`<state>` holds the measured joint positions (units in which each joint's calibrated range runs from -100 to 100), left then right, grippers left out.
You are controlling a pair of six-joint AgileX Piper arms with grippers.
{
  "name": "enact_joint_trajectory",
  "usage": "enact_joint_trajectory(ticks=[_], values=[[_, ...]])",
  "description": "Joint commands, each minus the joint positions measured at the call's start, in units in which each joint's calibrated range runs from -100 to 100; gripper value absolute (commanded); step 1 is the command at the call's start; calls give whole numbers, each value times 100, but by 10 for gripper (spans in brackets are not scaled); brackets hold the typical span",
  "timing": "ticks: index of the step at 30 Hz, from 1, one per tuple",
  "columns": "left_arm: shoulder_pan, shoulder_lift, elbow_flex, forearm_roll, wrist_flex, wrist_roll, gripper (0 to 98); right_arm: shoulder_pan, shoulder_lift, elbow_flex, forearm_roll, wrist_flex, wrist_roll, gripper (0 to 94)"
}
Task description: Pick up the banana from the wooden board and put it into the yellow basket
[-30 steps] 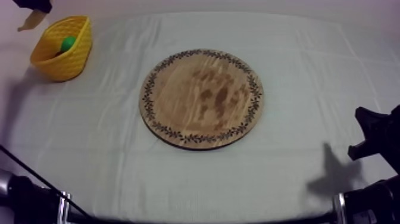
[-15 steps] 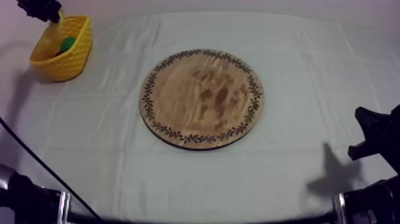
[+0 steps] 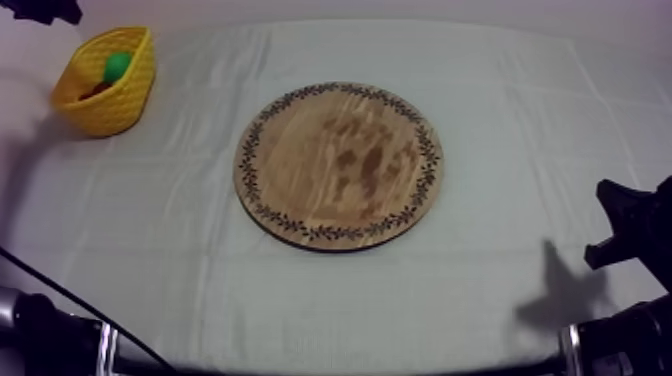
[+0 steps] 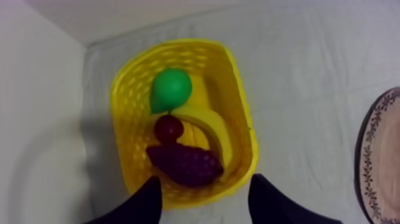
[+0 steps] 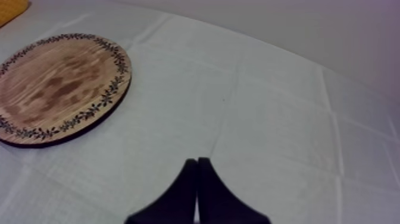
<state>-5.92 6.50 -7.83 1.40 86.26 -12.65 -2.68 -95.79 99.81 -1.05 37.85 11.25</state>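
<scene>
The yellow banana (image 4: 209, 127) lies inside the yellow basket (image 4: 127, 154), curved beside a green pear (image 4: 171, 89), a small red fruit (image 4: 168, 127) and dark grapes (image 4: 186, 164). My left gripper (image 4: 205, 205) hovers above the basket's near rim, its black fingers (image 4: 146, 204) apart and empty. From above, the left gripper (image 3: 45, 10) sits at the far left corner behind the basket (image 3: 95, 118), where the pear (image 3: 117, 67) shows. The round wooden board (image 3: 338, 165) is bare. My right gripper (image 5: 197, 164) is shut as a narrow wedge, resting low at the right (image 3: 608, 225).
The board's patterned rim (image 4: 381, 156) lies off to one side of the basket. In the right wrist view the board (image 5: 59, 89) is ahead, with a corner of the basket (image 5: 11, 7) beyond it. The grey-white cloth (image 3: 500, 90) covers the table.
The left gripper carried the banana over the basket, let it go inside, and has drawn back toward the far left corner. The right arm has not moved.
</scene>
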Motion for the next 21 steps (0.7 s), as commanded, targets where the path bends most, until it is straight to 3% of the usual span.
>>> enact_joint_trajectory(ticks=[1,13,21], values=[[9,-791,253,2,-23,39,512,0,3,-3,0,-3,1,2],[-15,-3768,2025,124,-575,232,338,0,3,-3,0,-3,2,2],[198,-5271,3265,172,-1188,373,112,0,3,-3,0,-3,1,2]])
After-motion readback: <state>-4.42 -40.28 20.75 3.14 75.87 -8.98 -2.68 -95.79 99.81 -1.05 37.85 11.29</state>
